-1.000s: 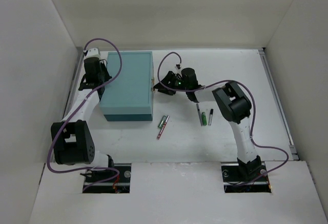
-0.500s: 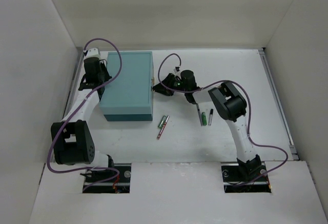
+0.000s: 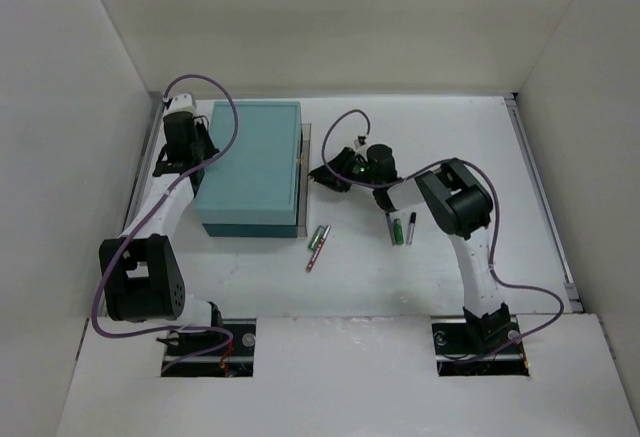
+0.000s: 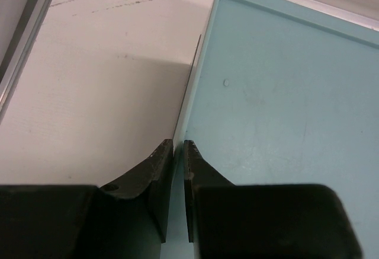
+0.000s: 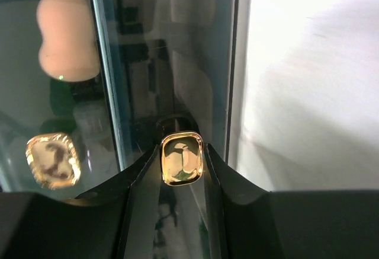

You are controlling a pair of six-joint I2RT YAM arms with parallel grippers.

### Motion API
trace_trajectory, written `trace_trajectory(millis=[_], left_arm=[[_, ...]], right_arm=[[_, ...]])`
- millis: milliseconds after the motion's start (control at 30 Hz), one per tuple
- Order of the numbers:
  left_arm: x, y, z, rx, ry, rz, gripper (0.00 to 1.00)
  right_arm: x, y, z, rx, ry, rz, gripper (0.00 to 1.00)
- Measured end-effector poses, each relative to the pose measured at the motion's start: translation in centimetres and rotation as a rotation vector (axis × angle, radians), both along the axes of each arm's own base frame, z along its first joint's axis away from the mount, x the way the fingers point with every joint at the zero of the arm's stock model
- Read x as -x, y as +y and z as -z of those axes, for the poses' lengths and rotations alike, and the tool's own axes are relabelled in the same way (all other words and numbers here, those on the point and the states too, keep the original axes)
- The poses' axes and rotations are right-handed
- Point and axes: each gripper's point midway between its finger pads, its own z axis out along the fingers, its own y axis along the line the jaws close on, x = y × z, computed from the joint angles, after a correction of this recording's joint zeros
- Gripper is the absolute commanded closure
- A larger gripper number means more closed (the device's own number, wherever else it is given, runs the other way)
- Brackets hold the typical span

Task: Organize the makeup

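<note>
The large teal box [image 3: 250, 167] stands at the back left. My right gripper [image 3: 335, 179] is shut on the gold knob [image 5: 182, 158] of its clear drawer [image 5: 148, 63], which stands slightly out of the box's right side. A peach egg-shaped sponge [image 5: 66, 31] shows through the drawer front. My left gripper [image 4: 179, 146] is pinched on the box's left top edge [image 4: 188, 93]. Two pencils, one green and red [image 3: 320, 236] and one red [image 3: 312, 260], lie in front of the box. Thin dark and green pencils [image 3: 400, 228] lie under my right arm. The tube, bottle and pot are out of view.
White walls close in the table at the back and on both sides. A metal rail [image 3: 540, 197] runs along the right edge. My right arm's cable [image 3: 345, 122] loops over the table behind the gripper.
My right gripper has moved right with the knob, and the clear drawer has slid a little out of the box. The left gripper has stayed on the box's edge.
</note>
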Motion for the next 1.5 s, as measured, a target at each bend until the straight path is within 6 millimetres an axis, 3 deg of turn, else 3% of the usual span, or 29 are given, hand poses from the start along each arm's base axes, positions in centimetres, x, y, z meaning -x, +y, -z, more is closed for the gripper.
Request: trace_trajectory(millis=[167, 433, 567, 800, 900, 1033, 1100, 1200, 1333, 1400, 1500], left_arm=[[0.0, -0.1, 0.0, 0.002, 0.0, 0.002, 0.92], [0.0, -0.1, 0.0, 0.004, 0.0, 0.0, 0.92], [0.0, -0.1, 0.0, 0.006, -0.001, -0.001, 0.92], [0.0, 0.0, -0.1, 0.007, -0.002, -0.003, 0.92], [0.0, 0.0, -0.1, 0.007, -0.003, -0.003, 0.92], [0.0, 0.0, -0.1, 0.007, -0.002, -0.004, 0.92], [0.1, 0.0, -0.1, 0.007, -0.003, -0.005, 0.92], [0.1, 0.0, -0.1, 0.005, -0.003, -0.007, 0.92], [0.1, 0.0, -0.2, 0.0, -0.004, -0.011, 0.92], [0.3, 0.0, -0.2, -0.002, -0.002, -0.014, 0.92], [0.3, -0.1, -0.2, -0.007, 0.0, -0.016, 0.92]], right_arm=[[-0.4, -4.4, -0.7, 0.088, 0.002, 0.046, 0.91], [-0.5, -8.9, -1.1, 0.294, -0.014, 0.099, 0.85], [-1.1, -11.2, -0.8, 0.392, -0.028, 0.148, 0.72], [-1.8, -13.6, -0.2, 0.523, -0.067, 0.18, 0.31], [-1.3, -14.5, -1.7, 0.582, -0.112, 0.197, 0.27], [0.4, -17.0, -5.3, 0.685, -0.186, 0.281, 0.35], [2.0, -18.3, -6.1, 0.755, -0.202, 0.33, 0.36], [5.8, -18.5, -5.0, 0.857, -0.184, 0.306, 0.35], [15.0, -16.6, -1.5, 0.995, -0.103, 0.108, 0.24], [19.8, -16.2, -0.8, 1.033, -0.059, 0.02, 0.21], [24.6, -16.8, -0.7, 1.082, 0.014, -0.028, 0.21]])
